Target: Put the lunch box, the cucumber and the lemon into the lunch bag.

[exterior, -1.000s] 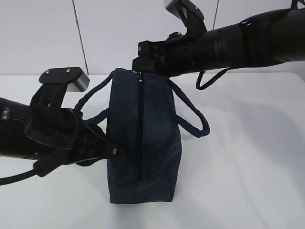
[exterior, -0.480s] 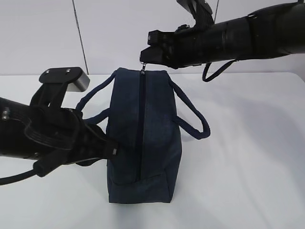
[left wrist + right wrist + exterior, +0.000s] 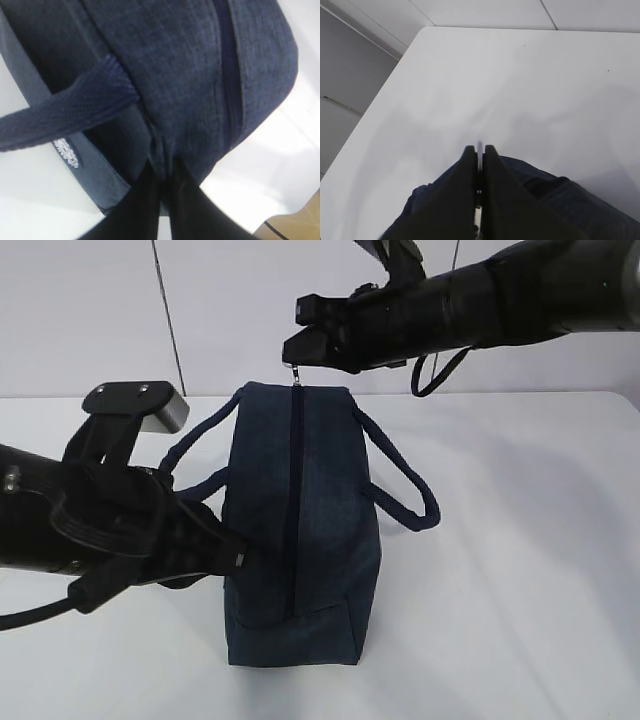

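The dark navy lunch bag [image 3: 300, 530] stands in the middle of the white table, its top zipper [image 3: 292, 490] shut along its length. My right gripper [image 3: 293, 352] hovers just above the bag's far end, shut on the metal zipper pull [image 3: 296, 375]; the right wrist view shows the thin pull [image 3: 479, 146] between the closed jaws of the gripper [image 3: 479, 151]. My left gripper [image 3: 240, 555] is shut on a fold of the bag's fabric [image 3: 190, 75] low on its left side, as the left wrist view [image 3: 162, 170] shows. The lunch box, cucumber and lemon are out of view.
Two looped strap handles stick out from the bag, one to the left [image 3: 190, 455] and one to the right [image 3: 405, 490]. The left strap [image 3: 65, 115] crosses the left wrist view. A grey wall stands behind the table's far edge [image 3: 520, 393].
My right gripper has moved a little from the bag's far top end with the zipper pull, which now stands upright under it. The left gripper and the bag have not moved.
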Controlling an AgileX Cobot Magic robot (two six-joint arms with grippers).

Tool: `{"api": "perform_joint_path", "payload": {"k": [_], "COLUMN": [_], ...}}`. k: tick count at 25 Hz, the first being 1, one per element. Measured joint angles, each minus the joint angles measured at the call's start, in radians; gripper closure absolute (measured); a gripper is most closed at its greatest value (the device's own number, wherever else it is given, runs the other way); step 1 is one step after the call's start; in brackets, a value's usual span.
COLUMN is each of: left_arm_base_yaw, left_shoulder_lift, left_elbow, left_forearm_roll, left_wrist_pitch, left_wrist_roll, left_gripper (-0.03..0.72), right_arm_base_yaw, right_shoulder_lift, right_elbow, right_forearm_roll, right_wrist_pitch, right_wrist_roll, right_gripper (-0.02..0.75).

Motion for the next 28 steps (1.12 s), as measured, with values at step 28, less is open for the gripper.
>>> {"api": "perform_joint_path", "payload": {"k": [28], "left_arm_base_yaw": [0.0], "left_shoulder_lift": [0.0], "left_elbow": [0.0], "left_forearm_roll": [0.015], "left_wrist_pitch": [0.0], "left_wrist_roll": [0.0], "left_gripper": [0.685], "right_arm_base_yaw": [-0.05], "right_shoulder_lift": [0.229], "right_elbow": [-0.313], "right_forearm_roll": [-0.236], "right_wrist_pitch": [0.15], "right_wrist_roll": [0.241], "right_gripper": [0.751]}}
